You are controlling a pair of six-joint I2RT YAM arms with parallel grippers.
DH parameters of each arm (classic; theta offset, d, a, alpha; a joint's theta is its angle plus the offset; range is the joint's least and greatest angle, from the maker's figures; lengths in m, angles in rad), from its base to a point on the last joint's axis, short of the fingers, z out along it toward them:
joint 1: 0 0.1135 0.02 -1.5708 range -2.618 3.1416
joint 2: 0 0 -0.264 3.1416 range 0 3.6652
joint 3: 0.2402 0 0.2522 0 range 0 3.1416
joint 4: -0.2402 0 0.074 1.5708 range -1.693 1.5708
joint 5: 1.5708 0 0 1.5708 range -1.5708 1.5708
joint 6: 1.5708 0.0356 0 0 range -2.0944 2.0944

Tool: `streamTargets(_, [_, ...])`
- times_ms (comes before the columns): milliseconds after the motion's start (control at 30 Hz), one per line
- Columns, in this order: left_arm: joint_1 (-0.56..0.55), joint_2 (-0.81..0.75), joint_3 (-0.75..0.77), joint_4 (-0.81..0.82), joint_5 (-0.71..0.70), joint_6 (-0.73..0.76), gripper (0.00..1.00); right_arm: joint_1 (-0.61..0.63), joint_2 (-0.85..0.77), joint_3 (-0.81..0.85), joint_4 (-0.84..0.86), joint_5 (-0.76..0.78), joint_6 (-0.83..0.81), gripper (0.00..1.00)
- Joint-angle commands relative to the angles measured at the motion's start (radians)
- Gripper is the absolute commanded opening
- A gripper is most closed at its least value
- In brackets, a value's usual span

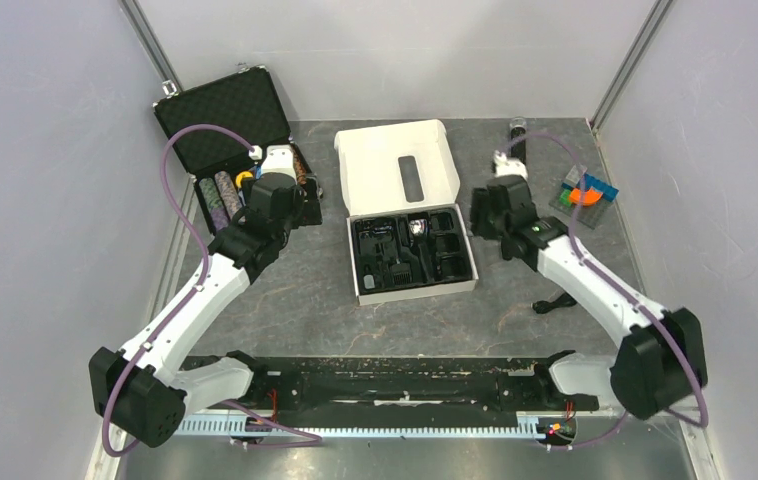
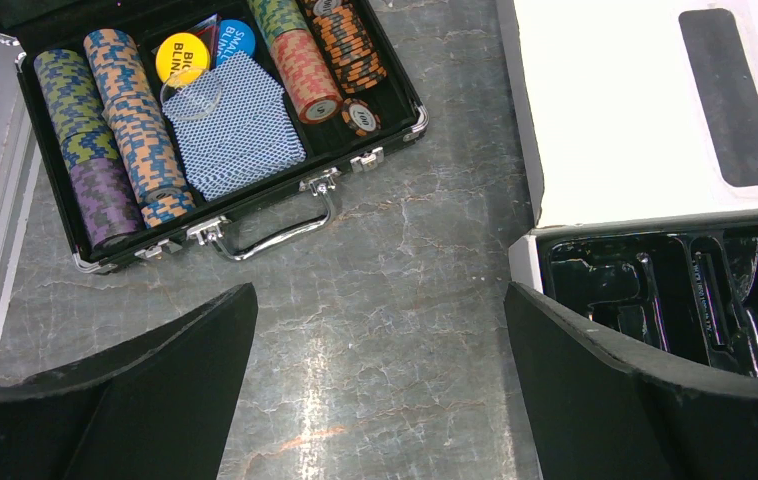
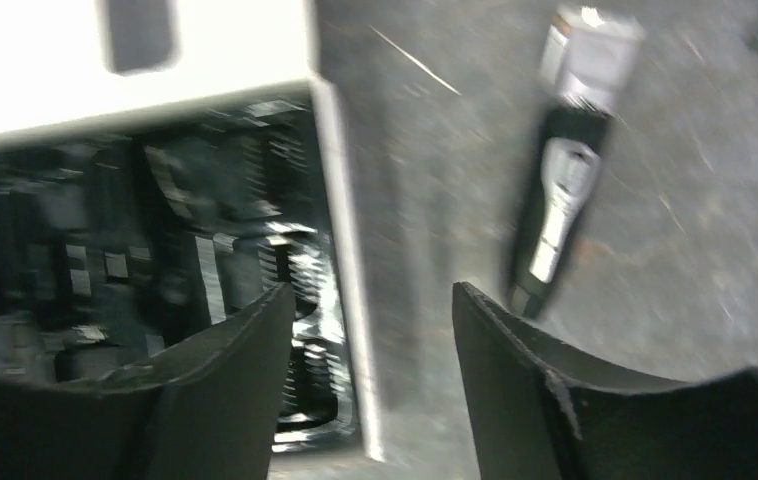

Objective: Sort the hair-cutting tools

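Observation:
The white box [image 1: 365,295] holds a black moulded tray. The black-and-silver clipper [image 1: 416,232] lies on the table right of the box, with chunky black comb attachments [image 1: 445,248] in the tray. In the blurred right wrist view, comb teeth [image 3: 300,250] show in the tray's right corner. My right gripper [image 3: 375,290] is open and empty, straddling the box's right wall [image 3: 340,250]; it also shows in the top view [image 1: 487,208]. My left gripper [image 2: 380,295] is open and empty above bare table, between the chip case and the box; it also shows in the top view [image 1: 293,202].
An open poker-chip case [image 2: 245,140] with chip stacks and cards stands at the left. The box lid [image 1: 395,165] lies open behind the tray. A thin black stick with a clear tip [image 3: 565,190] lies right of the box. Coloured pieces [image 1: 585,192] and a small black item [image 1: 553,303] lie at the right.

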Motion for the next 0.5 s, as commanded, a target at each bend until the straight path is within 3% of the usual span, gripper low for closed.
streamTargets(0, [-0.003,-0.005,0.024,0.006,-0.002,0.0,1.0,-0.118,-0.14,-0.168,-0.119,0.044,0.017,0.67])
streamTargets(267, [-0.004,0.012,0.025,0.005,0.022,-0.014,1.0,-0.278,-0.31,-0.343,-0.29,0.142,0.069,0.87])
streamTargets(467, [-0.003,0.014,0.024,0.006,0.025,-0.016,1.0,-0.358,-0.361,-0.424,-0.323,0.174,0.2,0.9])
